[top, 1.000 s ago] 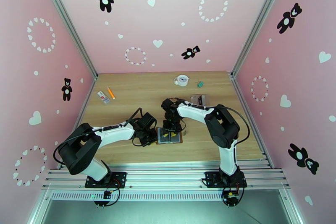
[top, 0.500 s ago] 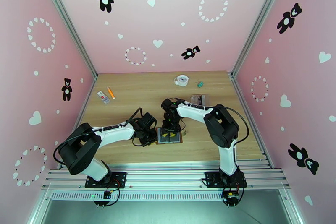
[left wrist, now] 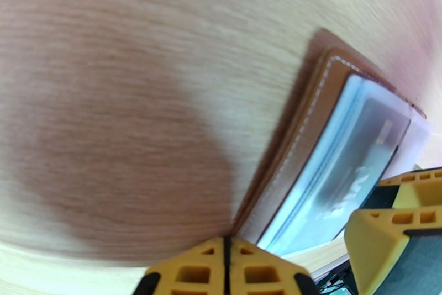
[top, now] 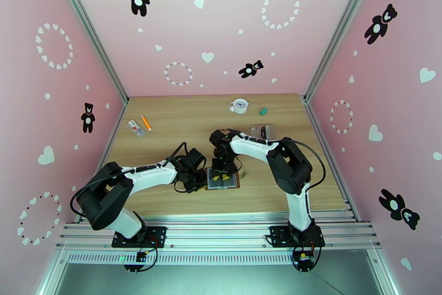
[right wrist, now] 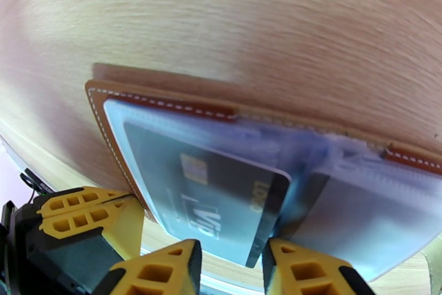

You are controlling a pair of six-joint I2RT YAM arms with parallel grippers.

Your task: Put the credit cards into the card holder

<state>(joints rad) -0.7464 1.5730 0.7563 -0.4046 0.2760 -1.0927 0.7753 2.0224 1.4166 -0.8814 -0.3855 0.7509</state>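
The brown card holder (top: 232, 183) lies open on the table between the arms, its clear sleeves facing up. A dark credit card (right wrist: 210, 191) sits partly inside the left sleeve, below the stitched leather rim (right wrist: 160, 97). My right gripper (right wrist: 232, 249) is closed part-way on the card's near corner, one finger on each side. My left gripper (left wrist: 226, 241) is shut with its tips against the holder's left edge (left wrist: 309, 136). From above, the left gripper (top: 203, 178) sits just left of the holder. The right gripper (top: 223, 172) points down onto it.
A crinkly clear pouch (top: 261, 130) lies behind the right arm. Farther back are a white round clock (top: 239, 105) and a small green item (top: 263, 110). An orange pen (top: 146, 122) and a small white packet (top: 136, 128) lie at the far left.
The right wrist has shifted slightly to the left over the card holder. The left arm has not moved.
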